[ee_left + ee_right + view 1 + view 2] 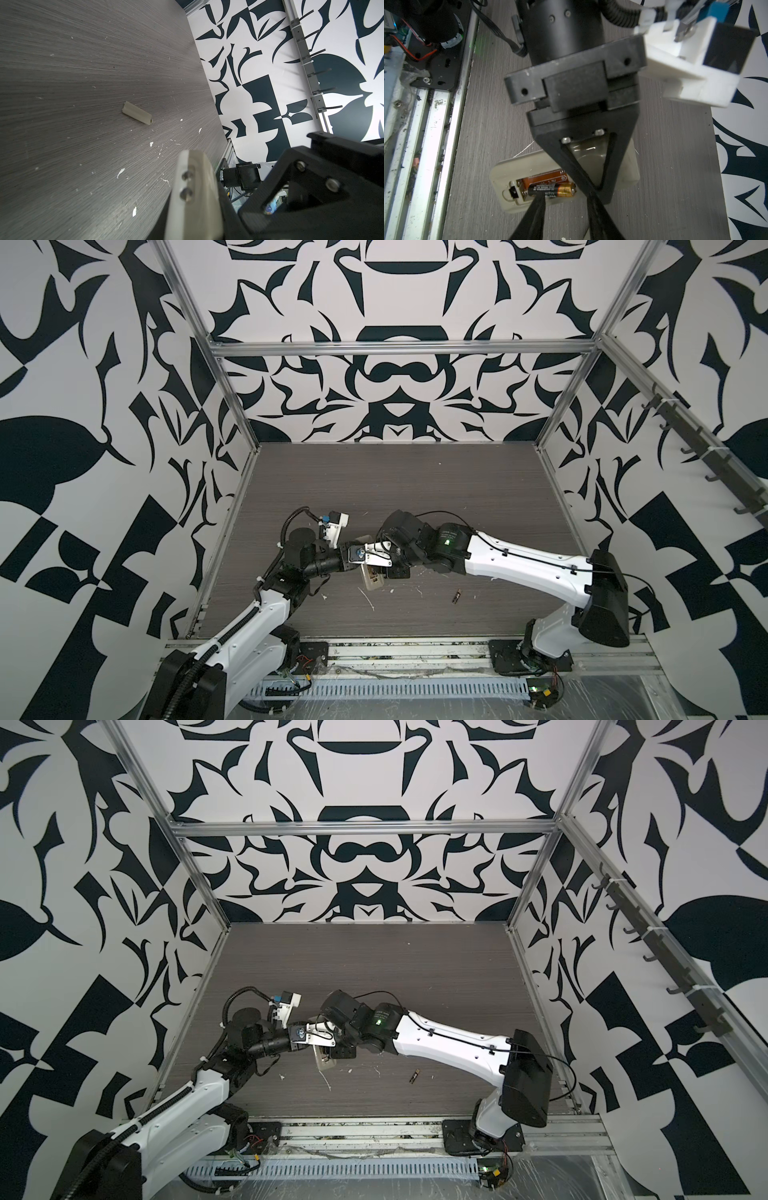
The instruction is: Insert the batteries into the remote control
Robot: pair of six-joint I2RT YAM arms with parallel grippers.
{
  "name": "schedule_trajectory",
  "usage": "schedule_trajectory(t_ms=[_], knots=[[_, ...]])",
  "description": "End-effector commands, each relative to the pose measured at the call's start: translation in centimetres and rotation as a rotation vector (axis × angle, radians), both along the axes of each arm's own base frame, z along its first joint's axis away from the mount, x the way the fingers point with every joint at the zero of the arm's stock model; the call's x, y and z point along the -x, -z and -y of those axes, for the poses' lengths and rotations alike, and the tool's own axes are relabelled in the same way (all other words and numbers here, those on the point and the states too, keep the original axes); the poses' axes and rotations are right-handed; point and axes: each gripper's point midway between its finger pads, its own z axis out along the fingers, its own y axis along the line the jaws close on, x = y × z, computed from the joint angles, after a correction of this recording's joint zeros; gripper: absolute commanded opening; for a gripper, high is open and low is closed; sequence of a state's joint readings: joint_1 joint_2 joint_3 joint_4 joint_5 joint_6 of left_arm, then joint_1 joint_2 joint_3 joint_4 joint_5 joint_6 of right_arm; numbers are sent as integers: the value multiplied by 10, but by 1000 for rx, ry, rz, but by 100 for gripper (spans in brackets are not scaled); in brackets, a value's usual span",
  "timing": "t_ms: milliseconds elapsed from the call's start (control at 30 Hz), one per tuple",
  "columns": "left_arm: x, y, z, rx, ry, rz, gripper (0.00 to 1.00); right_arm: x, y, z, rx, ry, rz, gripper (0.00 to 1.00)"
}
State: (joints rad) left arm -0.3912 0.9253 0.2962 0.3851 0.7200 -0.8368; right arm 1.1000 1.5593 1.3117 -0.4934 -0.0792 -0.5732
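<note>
The remote control [517, 166] lies beige back up, with its battery bay uncovered. My left gripper [600, 187] is shut on the end away from the bay; it also shows in both top views [365, 562] [320, 1041]. One battery [552, 190], black with a copper end, lies along the bay's near edge. My right gripper [566, 197] stands open over it. One fingertip [540, 199] rests on the battery's middle and the other is beyond its copper end. A second battery [456, 596] [414, 1076] lies loose on the table to the right.
A beige battery cover [137, 113] lies on the grey wood-grain table [415, 489], apart from the remote. White scraps [134, 211] are scattered near the front. Metal frame rails [436, 124] run along the table's front edge, and patterned walls close in the sides and back.
</note>
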Motion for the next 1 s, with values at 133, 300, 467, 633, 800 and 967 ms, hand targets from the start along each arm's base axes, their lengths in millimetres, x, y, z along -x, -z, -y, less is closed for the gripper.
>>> schedule_trajectory(t_ms=[133, 300, 467, 633, 800, 967], knots=[[-1, -15, 3, 20, 17, 58, 0, -4, -17, -7, -44, -18, 10, 31], [-2, -15, 3, 18, 16, 58, 0, -4, -14, -8, -42, -24, 1, 27], [-2, -13, 3, 16, 15, 52, 0, -3, -12, -9, -43, -27, -13, 25], [-2, -13, 3, 12, 13, 53, 0, -1, -12, -11, -47, -35, -23, 24], [-2, -12, 3, 12, 14, 50, 0, -1, -9, -11, -42, -36, -30, 23], [-2, -12, 3, 12, 13, 51, 0, 0, -7, -12, -39, -38, -35, 22]])
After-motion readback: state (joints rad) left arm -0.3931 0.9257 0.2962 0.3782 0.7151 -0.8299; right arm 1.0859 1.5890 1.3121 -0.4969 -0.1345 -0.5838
